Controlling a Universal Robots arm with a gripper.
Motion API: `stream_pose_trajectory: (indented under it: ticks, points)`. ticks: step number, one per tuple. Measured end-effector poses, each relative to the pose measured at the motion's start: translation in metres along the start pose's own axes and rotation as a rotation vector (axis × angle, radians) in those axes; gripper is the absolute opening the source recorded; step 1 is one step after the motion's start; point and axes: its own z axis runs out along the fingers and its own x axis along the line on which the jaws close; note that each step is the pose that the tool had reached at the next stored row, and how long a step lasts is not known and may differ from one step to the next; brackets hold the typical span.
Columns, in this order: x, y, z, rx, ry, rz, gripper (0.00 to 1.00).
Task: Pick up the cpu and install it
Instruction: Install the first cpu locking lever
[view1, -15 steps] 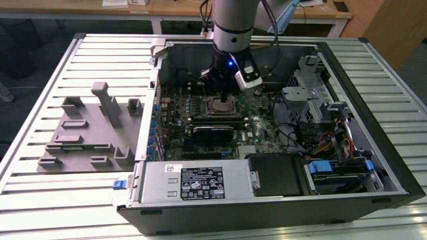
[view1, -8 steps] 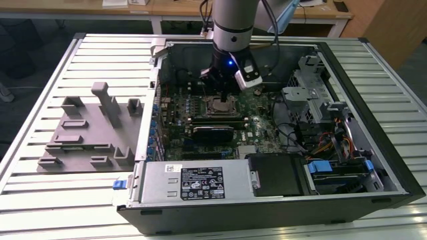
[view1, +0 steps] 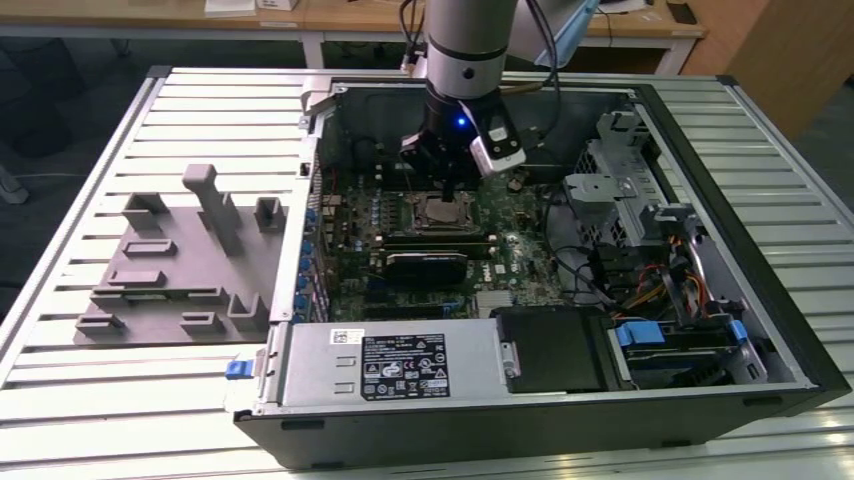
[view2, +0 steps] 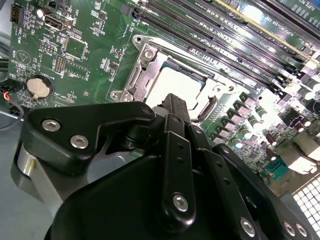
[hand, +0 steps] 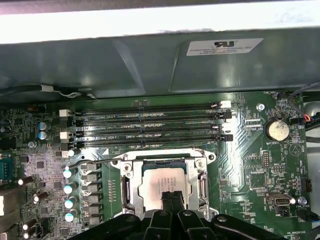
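Observation:
The cpu (hand: 161, 179) is a flat square chip with a silvery-white top, lying flat inside the metal-framed socket (hand: 128, 186) on the green motherboard (hand: 245, 165). It also shows in the second wrist view, cpu (view2: 172, 82), and faintly in the exterior view, cpu (view1: 441, 211). My gripper (hand: 172, 196) hangs just above the chip's near edge with its two black fingers pressed together and nothing between them. The gripper (view2: 172, 102) and the gripper (view1: 449, 186) sit inside the open computer case, directly over the socket.
Memory slots (hand: 150, 125) run along the far side of the socket. A black block (view1: 427, 263) lies beside it. The drive cage and cables (view1: 627, 200) fill the exterior view's right. A grey fixture tray (view1: 174, 270) stands outside the case on the slatted table (view1: 80, 400).

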Motion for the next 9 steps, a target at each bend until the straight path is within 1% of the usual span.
stream_pose_trajectory:
  ticks: [9]
  points:
    - [0.0006,0.0,-0.0002,0.0001,0.0,0.0,0.11]
